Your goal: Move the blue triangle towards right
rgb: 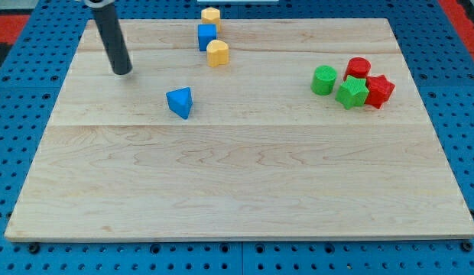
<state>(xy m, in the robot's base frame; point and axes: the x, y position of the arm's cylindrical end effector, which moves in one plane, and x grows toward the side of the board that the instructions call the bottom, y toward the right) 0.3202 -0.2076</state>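
The blue triangle (pixel 180 102) lies on the wooden board (pixel 237 176), left of the board's middle. My tip (pixel 122 71) rests on the board to the upper left of the blue triangle, well apart from it, with the dark rod rising toward the view's top.
A blue cube (pixel 206 36) sits near the view's top between two yellow blocks, one above (pixel 211 15) and one below right (pixel 217 53). At the right stand a green cylinder (pixel 324 79), a green star (pixel 352 92), a red cylinder (pixel 358 68) and a red star (pixel 379 91), clustered together.
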